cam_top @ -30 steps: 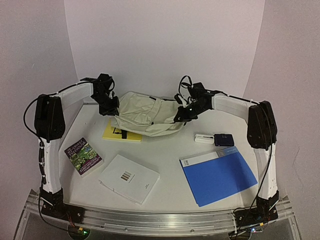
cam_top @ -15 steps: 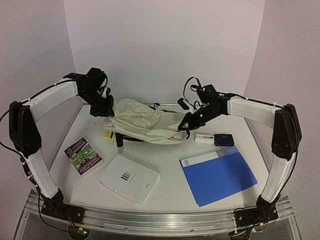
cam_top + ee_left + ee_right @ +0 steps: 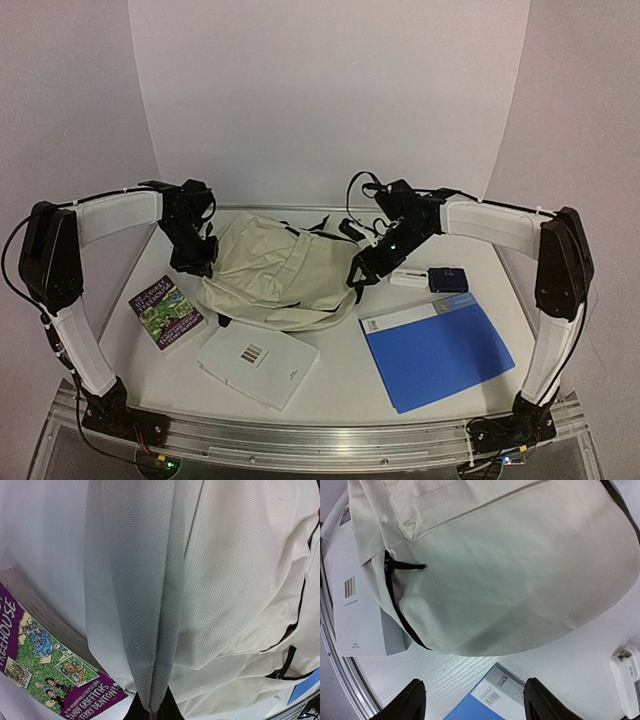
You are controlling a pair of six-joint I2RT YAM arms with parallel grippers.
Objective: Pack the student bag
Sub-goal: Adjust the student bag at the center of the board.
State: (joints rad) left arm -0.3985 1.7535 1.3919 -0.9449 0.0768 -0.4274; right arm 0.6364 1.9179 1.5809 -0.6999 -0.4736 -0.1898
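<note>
Lying nearest on the table (image 3: 330, 345) are noted a white book (image 3: 258, 357) and a blue folder (image 3: 437, 350); the student bag (image 3: 280, 280) is slumped just behind them, mid-table. Its fabric is pinched in the closed left end effector (image 3: 154, 711), while the right end effector (image 3: 360, 278) is held open, empty, beside it.

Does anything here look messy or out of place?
Only the student bag: it lies crumpled mid-table, its edge slumped over a corner of the white book. The purple book and blue folder lie flat.
</note>
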